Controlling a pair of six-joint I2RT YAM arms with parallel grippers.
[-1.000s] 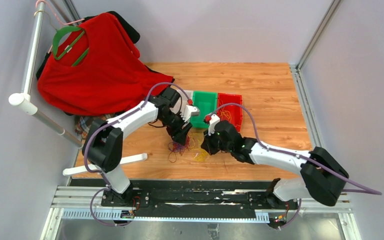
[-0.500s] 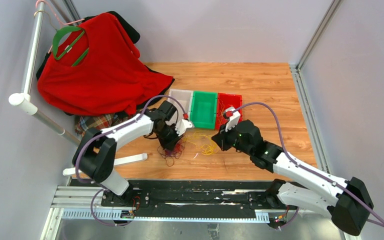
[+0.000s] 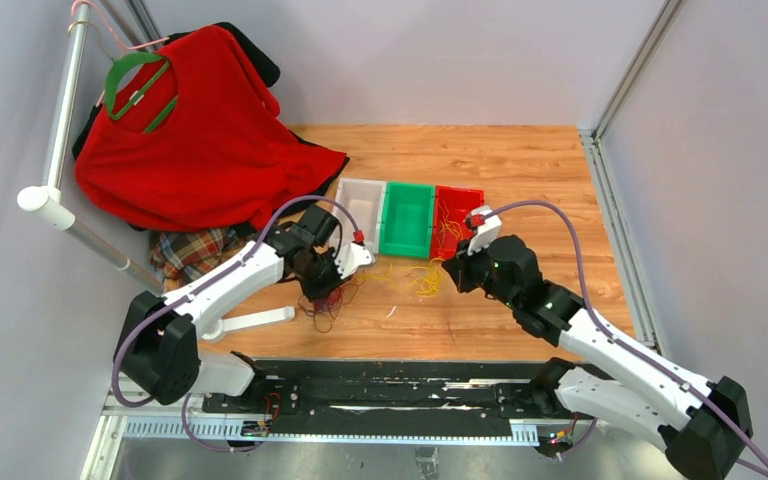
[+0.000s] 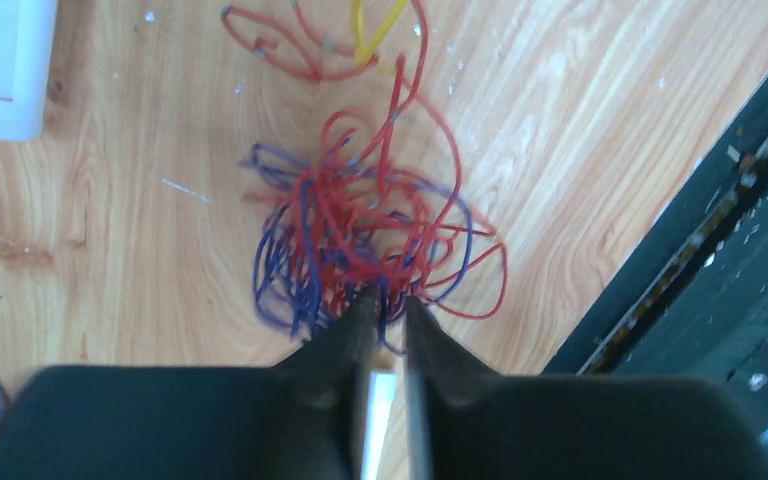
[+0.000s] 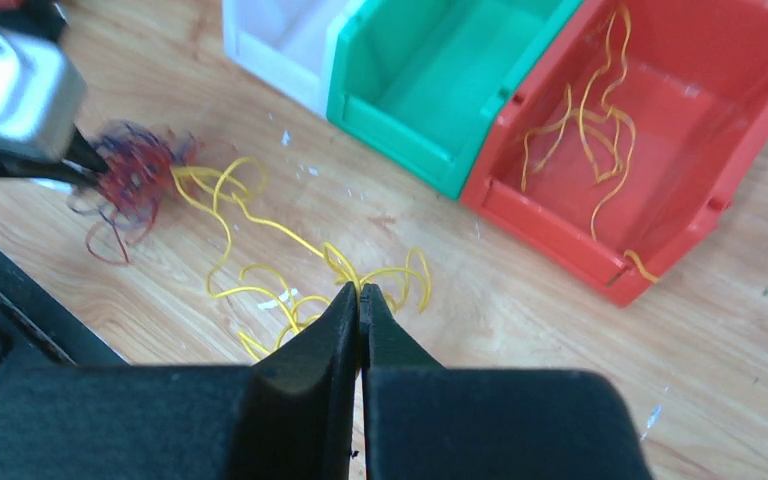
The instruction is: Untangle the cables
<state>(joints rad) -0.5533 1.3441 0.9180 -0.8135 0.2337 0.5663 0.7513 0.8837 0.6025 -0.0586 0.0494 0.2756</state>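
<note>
Many curly cables (image 4: pixel 355 255) snarl between left claw (image 4: pixel 383 305) and right claw (image 5: pixel 360 295).

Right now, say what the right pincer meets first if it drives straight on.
The yellow cables at the tips of the right pincer; past them probably the tabletop, short of the green bin, though depth is unclear.

White arms (image 3: pixel 230 285), lilac hoses (image 3: pixel 530 203), dark left hand (image 4: pixel 387 298)
</note>
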